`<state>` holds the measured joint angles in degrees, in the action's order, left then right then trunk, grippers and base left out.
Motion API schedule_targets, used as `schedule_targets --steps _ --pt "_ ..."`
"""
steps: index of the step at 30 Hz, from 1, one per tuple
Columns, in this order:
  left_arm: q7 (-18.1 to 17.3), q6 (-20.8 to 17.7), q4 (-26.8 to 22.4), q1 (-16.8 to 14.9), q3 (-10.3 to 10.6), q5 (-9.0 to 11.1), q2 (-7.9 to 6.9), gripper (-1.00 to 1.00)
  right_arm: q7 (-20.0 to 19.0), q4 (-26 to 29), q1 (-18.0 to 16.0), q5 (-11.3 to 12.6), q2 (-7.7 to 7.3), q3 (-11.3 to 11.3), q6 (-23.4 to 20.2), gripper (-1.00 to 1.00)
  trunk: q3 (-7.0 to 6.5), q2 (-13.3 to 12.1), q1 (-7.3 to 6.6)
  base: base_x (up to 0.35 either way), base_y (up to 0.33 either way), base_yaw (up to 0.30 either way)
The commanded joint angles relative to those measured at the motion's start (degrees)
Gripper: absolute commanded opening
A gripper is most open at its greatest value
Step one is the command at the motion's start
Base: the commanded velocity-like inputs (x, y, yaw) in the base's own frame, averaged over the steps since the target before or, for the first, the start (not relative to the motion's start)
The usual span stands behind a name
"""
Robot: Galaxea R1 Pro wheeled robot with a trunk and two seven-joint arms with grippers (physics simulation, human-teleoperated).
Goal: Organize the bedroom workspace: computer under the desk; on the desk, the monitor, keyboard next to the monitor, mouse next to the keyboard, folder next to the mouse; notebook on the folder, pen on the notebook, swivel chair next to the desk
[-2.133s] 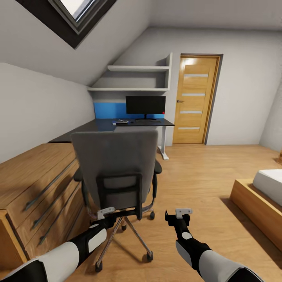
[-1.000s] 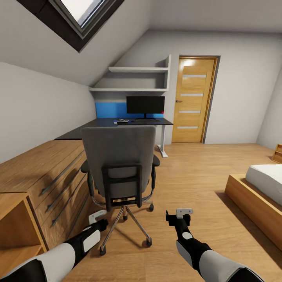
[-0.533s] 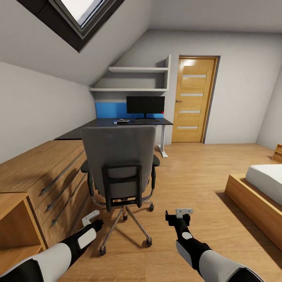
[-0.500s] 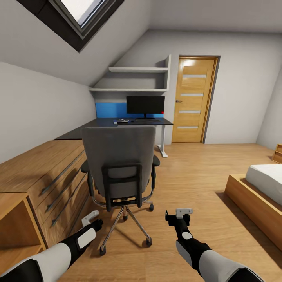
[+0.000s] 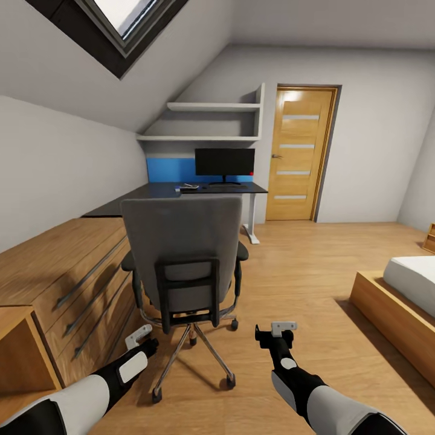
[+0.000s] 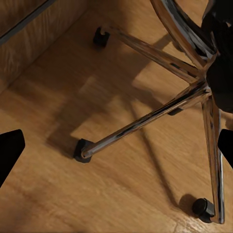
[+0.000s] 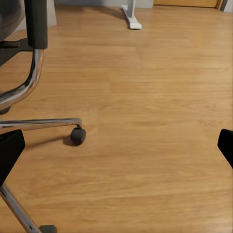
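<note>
**Chair seen from behind, both grippers low and spread wide**

The swivel chair (image 5: 181,254) is seen from behind in the middle of the bedroom, its grey back turned to the camera and its chrome star base (image 6: 160,109) resting on the wood floor (image 5: 302,284). A wooden drawer chest (image 5: 66,272) stands just beside it on the left. Farther off, the desk (image 5: 157,192) is set against the blue wall panel (image 5: 169,170), with the monitor (image 5: 224,162) upright on its black top. The keyboard (image 5: 225,187) lies in front of the monitor, and small dark items are seen next to it, too small to be told apart. An oak door (image 5: 299,154) is placed to the right of the desk, and a bed (image 5: 399,296) at the right edge.

The left gripper (image 5: 140,336) is held low beside the chair's base, its fingers (image 6: 9,150) spread wide with nothing between them. The right gripper (image 5: 275,329) is held over bare floor, likewise wide apart and empty.
</note>
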<state>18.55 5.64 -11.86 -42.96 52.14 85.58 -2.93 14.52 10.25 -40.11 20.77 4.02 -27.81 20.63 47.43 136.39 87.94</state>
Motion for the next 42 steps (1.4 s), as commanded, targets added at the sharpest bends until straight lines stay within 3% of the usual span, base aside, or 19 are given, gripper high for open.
schedule_targets --steps 1,14,33,42 --pt "0.36 0.24 -0.19 -0.02 0.49 0.55 -0.06 1.00 0.25 -0.03 -0.05 0.48 -0.01 -0.50 0.20 1.00 0.06 0.03 0.00 0.053 0.003 0.000" --pt "0.27 0.25 -0.19 -0.02 0.74 0.49 0.02 1.00 0.25 -0.14 -0.05 0.42 0.10 -0.63 2.13 1.00 0.06 0.03 0.00 0.007 0.000 0.006" --pt "0.19 0.23 -0.22 -0.02 1.12 0.33 0.27 1.00 0.25 -0.14 0.02 0.41 0.08 -0.60 2.48 1.00 0.06 0.03 0.00 0.001 0.000 0.157" --pt "0.10 0.17 -0.28 -0.02 2.09 0.30 0.47 1.00 0.25 -0.14 0.03 0.41 0.03 -0.59 2.48 1.00 0.06 0.03 0.00 0.178 0.000 0.010"
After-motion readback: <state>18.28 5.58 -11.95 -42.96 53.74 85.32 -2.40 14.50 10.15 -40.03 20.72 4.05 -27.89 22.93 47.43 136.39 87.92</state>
